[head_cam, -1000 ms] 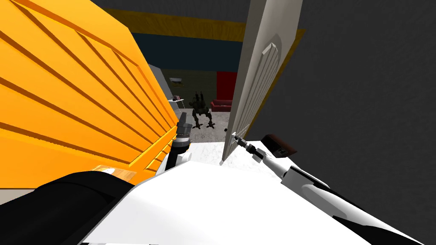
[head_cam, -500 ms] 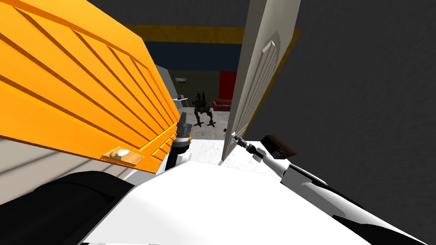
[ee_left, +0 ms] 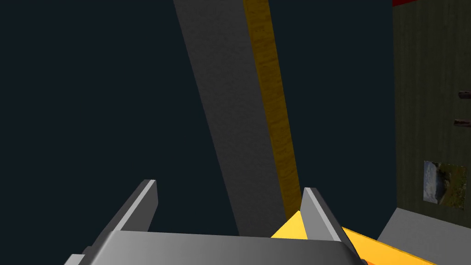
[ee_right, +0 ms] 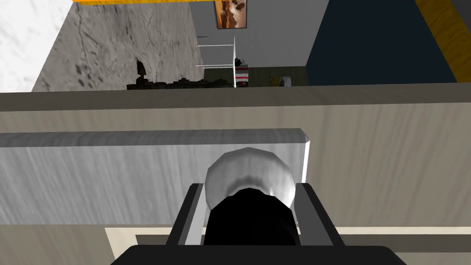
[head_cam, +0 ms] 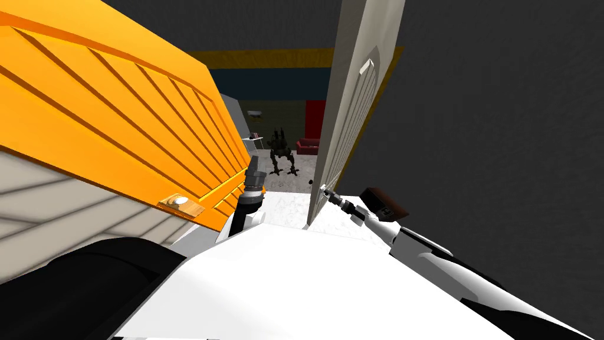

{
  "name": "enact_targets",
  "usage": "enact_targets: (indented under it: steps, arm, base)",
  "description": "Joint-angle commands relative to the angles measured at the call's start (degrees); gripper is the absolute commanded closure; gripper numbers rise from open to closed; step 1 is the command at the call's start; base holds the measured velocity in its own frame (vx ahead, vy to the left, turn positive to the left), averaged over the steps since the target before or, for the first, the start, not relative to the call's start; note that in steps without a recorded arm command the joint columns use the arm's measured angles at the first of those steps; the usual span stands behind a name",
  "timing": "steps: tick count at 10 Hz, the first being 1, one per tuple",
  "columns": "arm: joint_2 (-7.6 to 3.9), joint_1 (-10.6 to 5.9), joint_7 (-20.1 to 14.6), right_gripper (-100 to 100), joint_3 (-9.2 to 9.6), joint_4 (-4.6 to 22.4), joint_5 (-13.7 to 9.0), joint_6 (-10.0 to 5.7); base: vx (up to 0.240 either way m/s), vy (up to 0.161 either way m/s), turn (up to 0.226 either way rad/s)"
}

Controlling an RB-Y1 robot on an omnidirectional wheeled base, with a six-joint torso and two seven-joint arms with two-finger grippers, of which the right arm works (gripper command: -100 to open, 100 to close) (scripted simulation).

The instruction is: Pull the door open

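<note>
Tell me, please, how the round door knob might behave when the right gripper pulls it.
The knob looks smooth and rounded, so it may slip between the flat fingers of the right gripper. It seems rigidly fixed to the pale door, which, already ajar, should swing rather than tip.

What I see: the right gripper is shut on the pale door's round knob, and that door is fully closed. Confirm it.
Wrong on the door. The right gripper is shut on the round knob of the pale door, but that door stands partly open; the head view shows grey floor beyond its edge.
</note>
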Motion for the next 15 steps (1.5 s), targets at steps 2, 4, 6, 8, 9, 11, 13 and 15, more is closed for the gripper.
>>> enact_targets:
  steps: [2,4,6,8,9,11,13,15]
  arm:
    - [0.35,-0.55,-0.1,100,0.23,0.9,0.0,-0.45]
    - [0.65,-1.02,-0.2,100,0.43,1.6,0.0,-0.84]
    - [1.00,-1.55,-0.3,100,0.66,2.4,0.1,-1.29]
    - [1.37,-2.12,-0.4,100,0.90,3.3,0.1,-1.75]
    - [1.54,-2.39,-0.5,100,1.01,3.7,0.1,-1.98]
    - [1.94,-3.01,-0.6,100,1.28,4.7,0.1,-2.49]
    - [2.23,-3.45,-0.7,100,1.47,5.4,0.1,-2.86]
    - [2.66,-3.17,-0.7,100,1.82,5.2,0.3,-2.92]
  base:
    - [-0.080,-0.140,0.129]
    - [-0.101,-0.198,0.134]
    - [-0.105,-0.179,0.133]
    - [-0.101,-0.206,0.149]
    - [-0.100,-0.222,0.131]
    - [-0.103,-0.200,0.167]
    - [-0.063,-0.176,0.109]
    - [-0.045,-0.134,0.078]
